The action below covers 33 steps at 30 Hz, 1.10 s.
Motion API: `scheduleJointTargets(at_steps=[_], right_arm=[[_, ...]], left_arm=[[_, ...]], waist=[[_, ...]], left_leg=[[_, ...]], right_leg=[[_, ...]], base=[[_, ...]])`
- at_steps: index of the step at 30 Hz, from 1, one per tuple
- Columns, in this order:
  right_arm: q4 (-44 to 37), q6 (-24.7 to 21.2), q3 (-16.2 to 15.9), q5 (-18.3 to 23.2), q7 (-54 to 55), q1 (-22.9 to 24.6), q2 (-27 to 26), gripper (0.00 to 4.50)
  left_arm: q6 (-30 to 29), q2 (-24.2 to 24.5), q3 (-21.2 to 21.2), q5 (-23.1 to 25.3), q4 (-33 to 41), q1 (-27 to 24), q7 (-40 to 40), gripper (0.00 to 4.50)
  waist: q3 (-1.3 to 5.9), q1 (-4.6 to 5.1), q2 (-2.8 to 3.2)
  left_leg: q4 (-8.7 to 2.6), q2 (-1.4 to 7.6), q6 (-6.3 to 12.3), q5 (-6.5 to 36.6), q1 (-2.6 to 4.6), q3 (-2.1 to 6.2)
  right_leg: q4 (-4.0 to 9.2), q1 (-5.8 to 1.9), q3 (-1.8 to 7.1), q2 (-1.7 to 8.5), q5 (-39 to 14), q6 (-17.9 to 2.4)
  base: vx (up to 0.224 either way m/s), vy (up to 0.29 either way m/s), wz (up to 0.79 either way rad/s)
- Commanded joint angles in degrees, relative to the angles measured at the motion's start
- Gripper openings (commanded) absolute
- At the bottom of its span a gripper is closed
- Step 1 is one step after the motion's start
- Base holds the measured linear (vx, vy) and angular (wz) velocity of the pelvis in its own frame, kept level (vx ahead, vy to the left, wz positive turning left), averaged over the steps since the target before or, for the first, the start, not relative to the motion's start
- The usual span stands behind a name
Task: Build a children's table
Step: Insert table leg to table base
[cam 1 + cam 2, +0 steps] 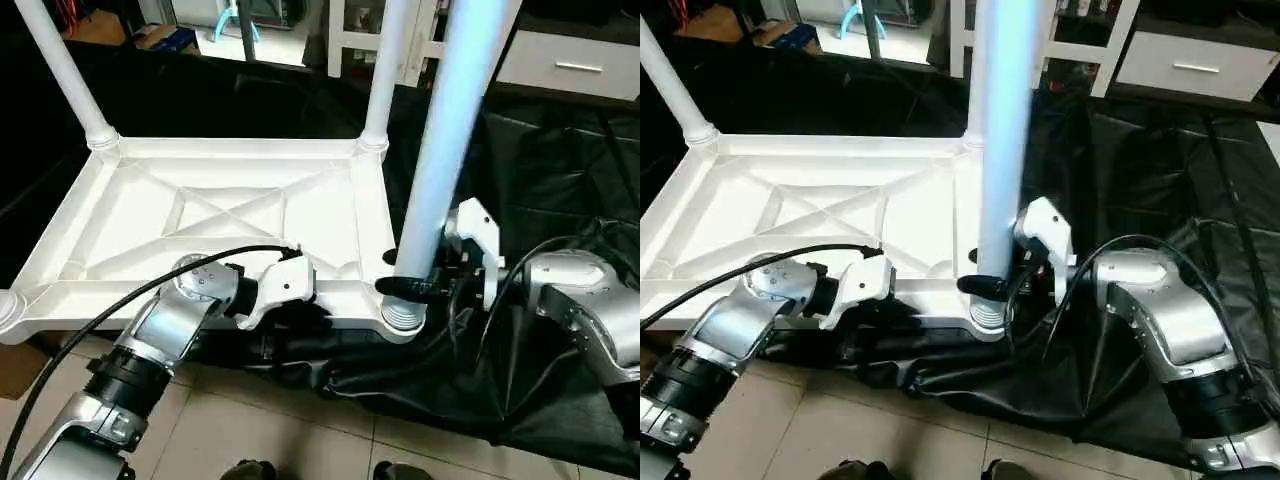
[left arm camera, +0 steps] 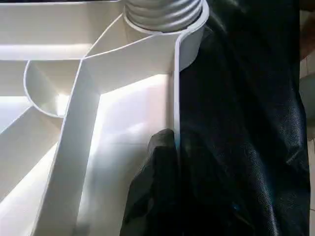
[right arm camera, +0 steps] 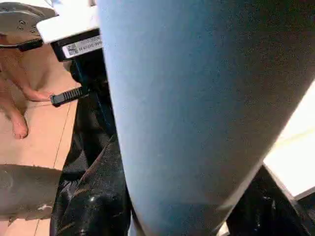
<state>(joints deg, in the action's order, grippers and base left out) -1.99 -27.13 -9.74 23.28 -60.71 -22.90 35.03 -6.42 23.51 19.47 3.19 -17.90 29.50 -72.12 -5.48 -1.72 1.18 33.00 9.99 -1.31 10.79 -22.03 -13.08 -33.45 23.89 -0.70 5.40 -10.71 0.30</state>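
The children's table top [image 1: 220, 215] lies upside down on black cloth, its X-ribs facing up. Two white legs stand in the far corner sockets, one on the left [image 1: 60, 70] and one on the right [image 1: 385, 70]. A third leg [image 1: 440, 150] stands upright in the near right socket [image 1: 403, 318]. My right gripper [image 1: 410, 290] is shut around the base of that leg, just above the socket. My left gripper [image 1: 290, 312] is shut on the top's near rim [image 2: 174, 98], left of that socket, with a black finger [image 2: 160, 147] against the rim wall.
Black cloth [image 1: 540, 180] covers the surface under and to the right of the top and hangs over the near edge. Tiled floor [image 1: 300, 430] lies below. A white drawer unit [image 1: 570, 65] stands at the back right, and a cardboard box [image 1: 15, 365] is at the near left.
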Motion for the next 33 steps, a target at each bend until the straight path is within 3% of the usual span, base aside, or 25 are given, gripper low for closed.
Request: scheduleJointTargets(at_steps=[1, 5, 10, 18, 27, 33], right_arm=[[-1.83, 0.89, -2.40, -1.21, -1.52, 1.15, 0.51, 1.86], [-2.38, 3.22, -4.91, -3.45, -2.58, 2.55, 1.01, 1.86], [-1.64, 4.30, -5.09, -4.05, -1.72, 2.65, -0.57, 1.86], [1.35, 1.52, -2.11, -1.04, 1.41, 4.00, -4.07, 1.86], [2.52, 1.77, 1.26, -1.18, 1.47, 8.72, -2.82, 1.86], [2.25, 3.24, 2.94, -1.24, 1.93, 12.06, -1.86, 1.86]], left_arm=[[-1.05, -0.27, 2.07, 0.06, -2.20, -2.13, 0.25, 0.00], [-1.07, -0.24, 2.16, 0.12, -2.14, -2.16, 0.31, 0.00], [-1.02, -0.29, 2.28, 0.21, -2.22, -2.14, 0.37, 0.00], [-0.83, -0.28, 2.43, 0.41, -2.59, -2.02, 0.51, 0.00], [-0.87, -0.26, 2.42, 0.32, -2.57, -2.09, 0.61, 0.00], [-0.63, -0.27, 2.39, 0.33, -3.02, -2.00, 0.62, 0.00]], waist=[[2.51, 0.27, -1.01], [2.44, 0.25, -0.92], [2.39, 0.33, -0.94], [2.25, 0.55, -0.83], [2.14, 0.42, -0.78], [1.92, 0.19, -0.74]], left_leg=[[-4.03, 3.40, 4.74, 9.10, 1.57, 1.69], [-4.06, 3.44, 4.91, 9.03, 1.63, 1.71], [-4.11, 3.46, 5.05, 9.67, 1.60, 1.72], [-4.45, 3.46, 3.38, 12.25, 1.71, 1.83], [-4.69, 3.51, 2.99, 12.77, 1.92, 1.80], [-5.00, 3.59, 2.12, 14.56, 2.14, 1.87]], right_leg=[[3.28, -1.96, 1.64, 2.40, -6.90, -14.35], [3.29, -1.92, 1.68, 2.47, -6.74, -14.20], [3.34, -1.91, 1.65, 2.44, -6.96, -14.46], [3.74, -1.77, 1.74, 2.43, -10.16, -13.85], [3.96, -1.76, 1.73, 2.41, -10.05, -13.43], [4.47, -1.74, 1.86, 2.55, -13.40, -12.56]], base=[[0.000, 0.000, 0.00], [0.000, 0.000, 0.00], [0.000, 0.000, 0.00], [0.000, 0.000, 0.00], [0.000, 0.000, 0.00], [0.000, 0.000, 0.00]])
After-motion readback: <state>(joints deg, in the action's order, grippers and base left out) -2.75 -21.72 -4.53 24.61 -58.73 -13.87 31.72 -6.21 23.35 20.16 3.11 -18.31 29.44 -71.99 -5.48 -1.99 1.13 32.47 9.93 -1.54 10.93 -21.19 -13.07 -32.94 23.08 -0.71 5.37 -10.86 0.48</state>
